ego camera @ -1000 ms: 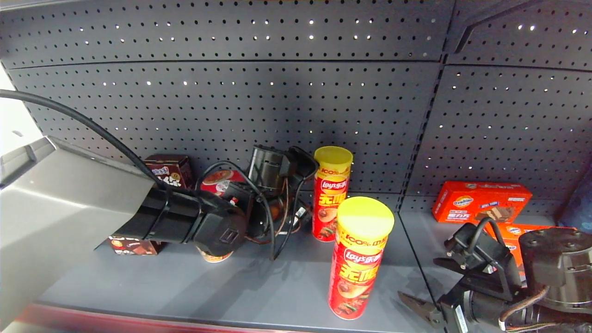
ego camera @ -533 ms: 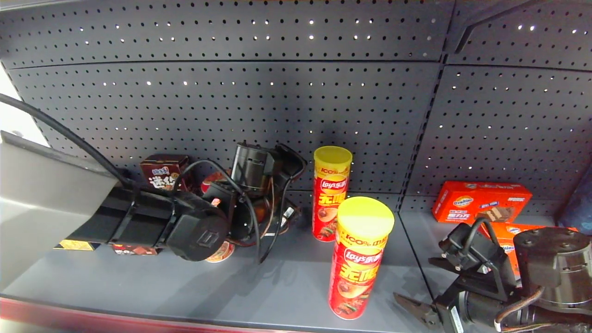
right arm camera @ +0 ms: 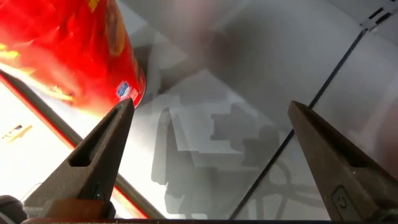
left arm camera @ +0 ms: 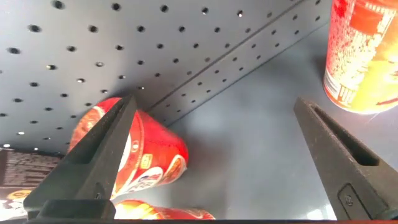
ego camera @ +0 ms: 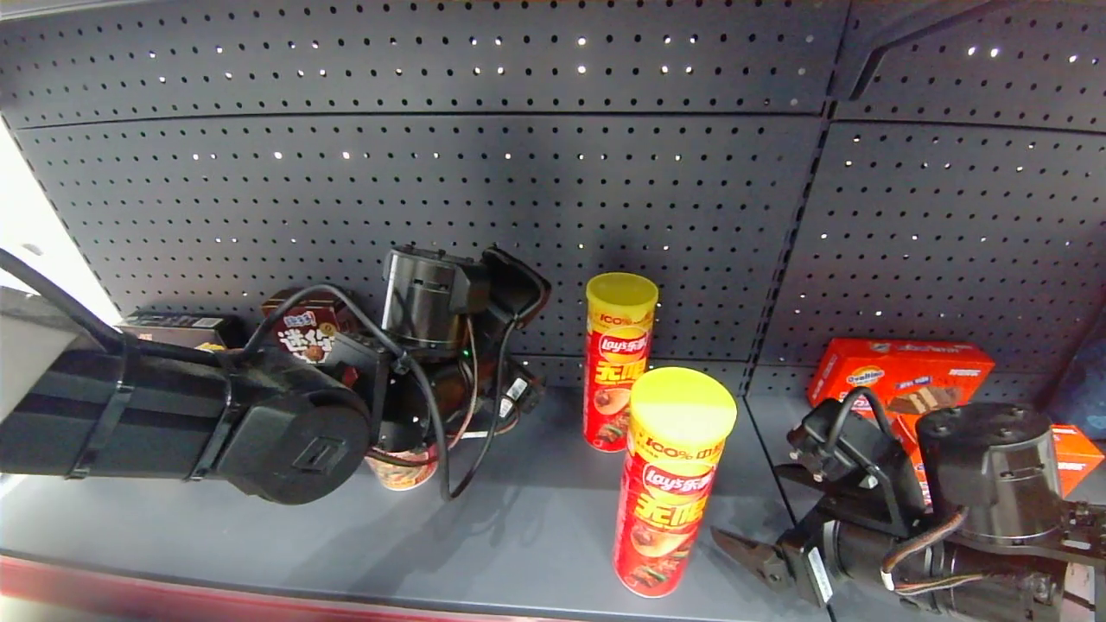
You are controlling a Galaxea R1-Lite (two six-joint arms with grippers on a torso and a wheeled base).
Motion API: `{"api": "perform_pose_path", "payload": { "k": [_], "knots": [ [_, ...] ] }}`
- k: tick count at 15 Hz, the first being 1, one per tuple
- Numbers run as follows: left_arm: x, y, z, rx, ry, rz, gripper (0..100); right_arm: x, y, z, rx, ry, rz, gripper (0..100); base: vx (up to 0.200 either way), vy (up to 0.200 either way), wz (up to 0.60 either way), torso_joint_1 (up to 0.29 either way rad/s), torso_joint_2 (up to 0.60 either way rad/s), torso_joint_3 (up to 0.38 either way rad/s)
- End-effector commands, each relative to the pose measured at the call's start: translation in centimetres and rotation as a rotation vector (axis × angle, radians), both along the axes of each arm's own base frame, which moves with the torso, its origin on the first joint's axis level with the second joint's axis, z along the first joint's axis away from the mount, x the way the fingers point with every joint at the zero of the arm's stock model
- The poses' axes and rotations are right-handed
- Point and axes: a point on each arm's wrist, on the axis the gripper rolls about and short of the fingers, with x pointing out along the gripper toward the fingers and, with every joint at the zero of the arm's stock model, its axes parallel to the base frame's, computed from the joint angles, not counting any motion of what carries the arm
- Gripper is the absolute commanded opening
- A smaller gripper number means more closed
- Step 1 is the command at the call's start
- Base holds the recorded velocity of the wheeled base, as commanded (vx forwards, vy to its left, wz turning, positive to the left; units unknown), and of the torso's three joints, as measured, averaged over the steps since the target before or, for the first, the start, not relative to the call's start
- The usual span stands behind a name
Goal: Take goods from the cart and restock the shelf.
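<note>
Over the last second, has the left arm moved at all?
Yes. The left arm has slid toward the robot's left, widening its gap from the rear can, which has stayed put.

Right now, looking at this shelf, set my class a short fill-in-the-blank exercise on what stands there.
The front chip canister and the rear chip canister both have ___ lids.
The left gripper is ___, not shut.
The orange box lies to the robot's ___ of both canisters.
Missing words: yellow, open, right.
</note>
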Motion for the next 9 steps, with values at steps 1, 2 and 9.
{"api": "perform_pose_path", "payload": {
  "k": [1,2,9],
  "knots": [
    [-0.2,0.1,0.5,-0.008,-0.01,0.0,100,0.4,0.4,-0.3,-0.009,0.011,0.003,100,0.0,0.0,0.0,0.0,0.0,0.0],
    [-0.2,0.1,0.5,-0.008,-0.01,0.0,100,0.5,0.5,-0.3,-0.009,0.011,0.005,100,0.0,0.0,0.0,0.0,0.0,0.0],
    [-0.2,0.1,0.5,-0.009,-0.015,0.005,100,1.5,1.8,-0.4,-0.008,0.008,0.022,100,0.0,0.0,0.0,0.0,0.0,0.0]
  ]
}}
